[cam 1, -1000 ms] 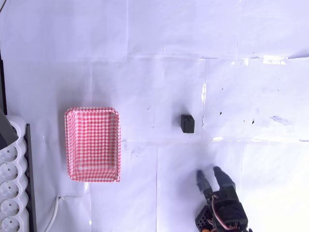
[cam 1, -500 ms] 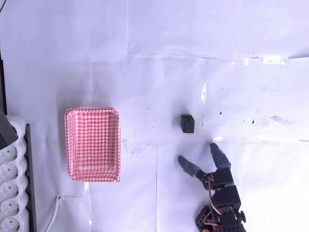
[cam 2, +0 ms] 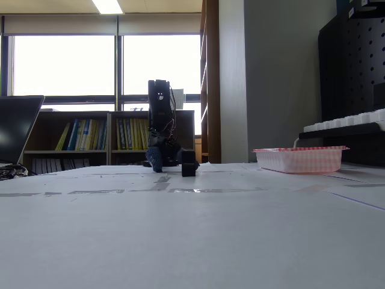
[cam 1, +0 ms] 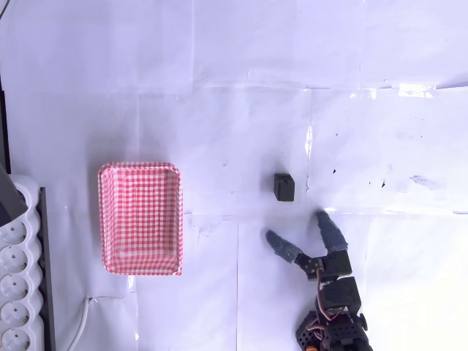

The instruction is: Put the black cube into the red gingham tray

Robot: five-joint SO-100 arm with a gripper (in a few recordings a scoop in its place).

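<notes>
The small black cube (cam 1: 284, 186) rests on the white table, a little right of centre in the overhead view; the fixed view has the cube (cam 2: 189, 163) low on the table in front of the arm. The red gingham tray (cam 1: 107, 219) lies at the left, with nothing inside it. My gripper (cam 1: 300, 229) is open wide just below the cube, its two blue-grey fingers (cam 1: 333, 232) spread apart and clear of the cube. In the fixed view the gripper (cam 2: 163, 159) hangs down beside the cube.
A white power strip (cam 1: 16, 292) and a dark bar run along the left edge, with a white cable (cam 1: 82, 322) below the tray. Taped paper sheets cover the table. A laptop (cam 2: 15, 129) stands at the left in the fixed view.
The gripper has opened from nearly shut to wide apart and moved up toward the cube. The cube and tray have not moved.
</notes>
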